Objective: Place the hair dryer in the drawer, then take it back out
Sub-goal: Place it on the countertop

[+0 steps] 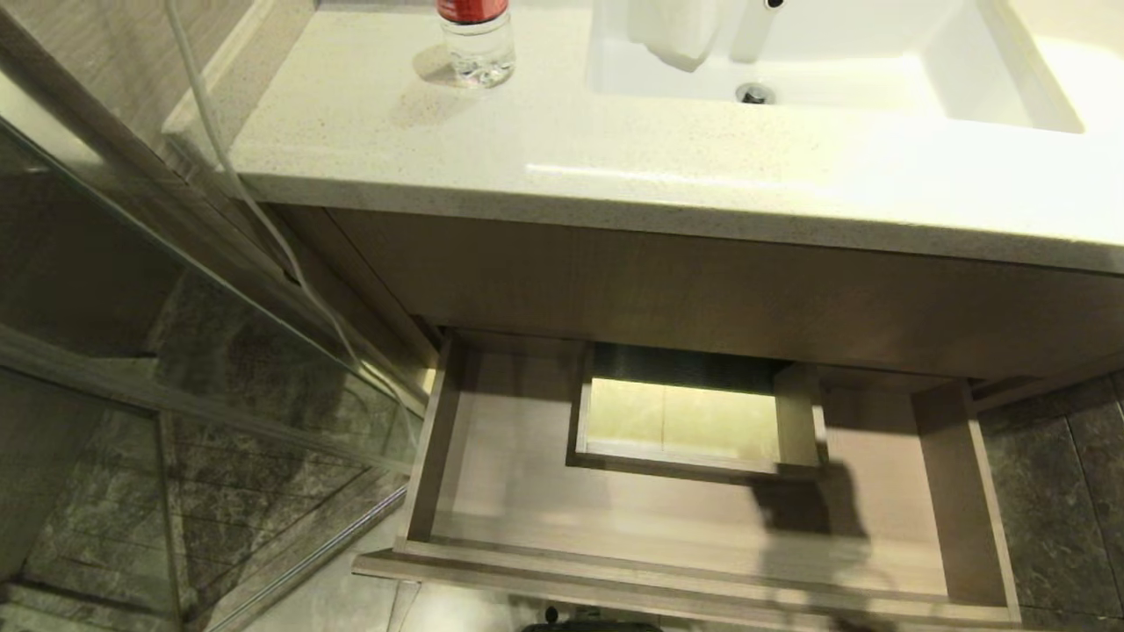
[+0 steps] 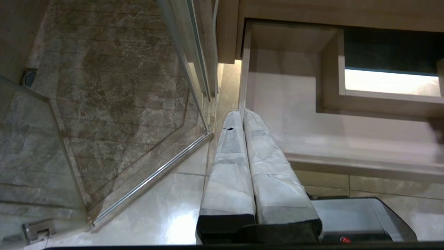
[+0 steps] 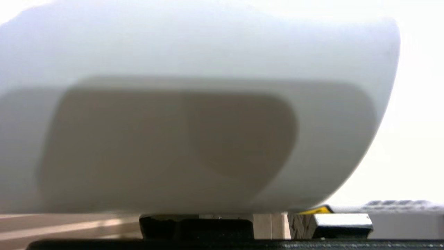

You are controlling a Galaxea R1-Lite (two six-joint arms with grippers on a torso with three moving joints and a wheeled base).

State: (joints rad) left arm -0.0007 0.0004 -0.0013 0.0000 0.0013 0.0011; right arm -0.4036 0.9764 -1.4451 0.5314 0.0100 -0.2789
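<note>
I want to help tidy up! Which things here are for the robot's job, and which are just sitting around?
For the job: hair dryer, filling the right wrist view; open drawer.
Just sitting around: bottle, sink, counter.

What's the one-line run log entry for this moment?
drawer: pulled open, nothing inside | hair dryer: fills right wrist view, outside head view | left pincer: shut, parked beside drawer | bottle: on counter

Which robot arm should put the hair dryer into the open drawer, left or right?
Probably the right. A white hair dryer fills the right wrist view, so that arm seems to carry it. The left gripper is shut and empty beside the open drawer.
</note>
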